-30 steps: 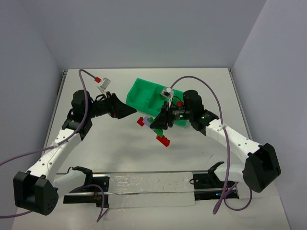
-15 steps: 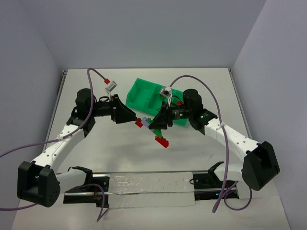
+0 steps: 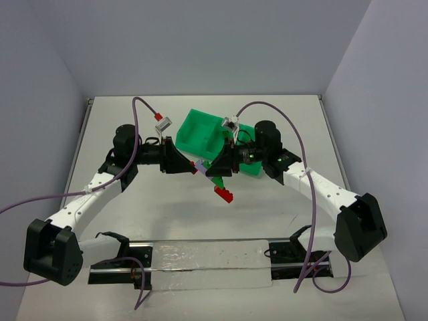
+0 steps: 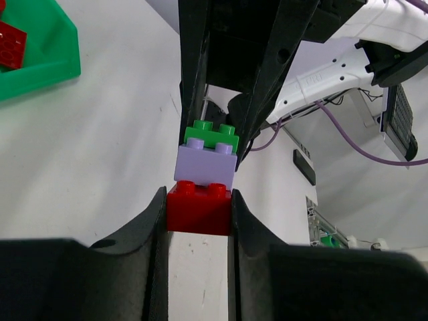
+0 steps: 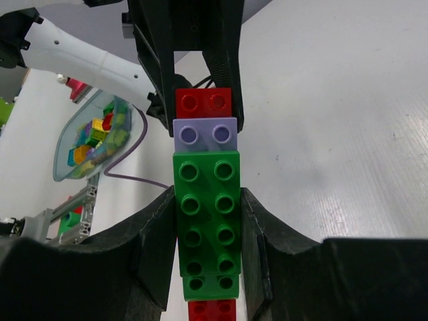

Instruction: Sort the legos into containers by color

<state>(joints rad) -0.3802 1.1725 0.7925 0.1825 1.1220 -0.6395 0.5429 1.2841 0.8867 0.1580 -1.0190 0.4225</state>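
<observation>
A short stack of legos hangs above the table between both arms: a red brick (image 4: 199,208), a lavender brick (image 4: 206,164) and a long green brick (image 5: 207,221). My left gripper (image 4: 198,200) is shut on the red end. The green part is clamped in my right gripper (image 5: 207,200), which is shut on it. In the top view the left gripper (image 3: 189,165) and right gripper (image 3: 215,168) meet tip to tip. Another red brick (image 3: 224,194) is attached to the bottom of the long green brick. Behind them stands the bright green tray (image 3: 200,130) of containers, holding a red brick (image 4: 10,43).
A purple cable (image 3: 281,117) loops over the right arm, and another (image 3: 137,127) over the left. A clear dish (image 5: 93,137) of mixed bricks shows off to the side in the right wrist view. A metal rail (image 3: 207,257) runs along the near edge.
My left arm has swung right to the stack held by the right gripper, and its jaws have closed from wide open onto the red end brick. The right gripper stayed shut.
</observation>
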